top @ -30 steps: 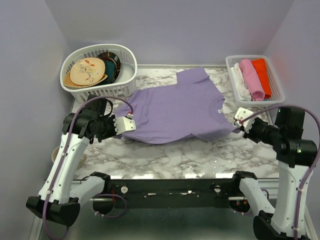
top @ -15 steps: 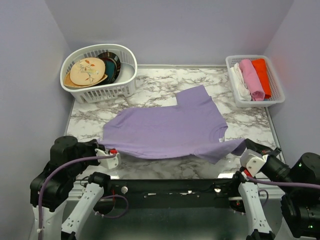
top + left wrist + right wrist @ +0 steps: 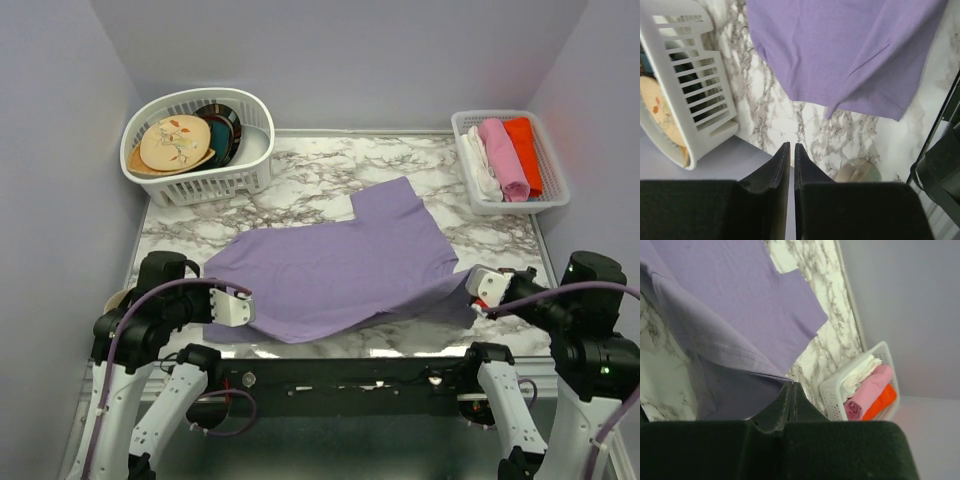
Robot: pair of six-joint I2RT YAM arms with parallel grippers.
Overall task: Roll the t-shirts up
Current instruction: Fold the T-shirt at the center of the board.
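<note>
The lavender t-shirt (image 3: 340, 265) lies spread and slanted on the marble table (image 3: 300, 175), with one sleeve towards the back. My left gripper (image 3: 243, 308) sits at the shirt's near-left edge. In the left wrist view its jaws (image 3: 791, 146) stand almost closed with nothing between them, and the shirt's corner (image 3: 840, 45) lies loose beyond the tips. My right gripper (image 3: 472, 290) is at the shirt's right end. In the right wrist view it (image 3: 792, 384) is shut on the shirt's hem (image 3: 740, 300), which bunches and folds under there.
A white basket (image 3: 255, 165) with patterned plates stands at the back left, also in the left wrist view (image 3: 695, 100). A smaller white basket (image 3: 552, 190) with rolled white, pink and orange cloths stands at the back right. A pale bowl (image 3: 857, 172) sits beside the table's left edge.
Both grippers pulled the shirt towards the near edge. The left gripper has since let go of the left corner. The right gripper has drawn its end in and the shirt now lies slanted.
</note>
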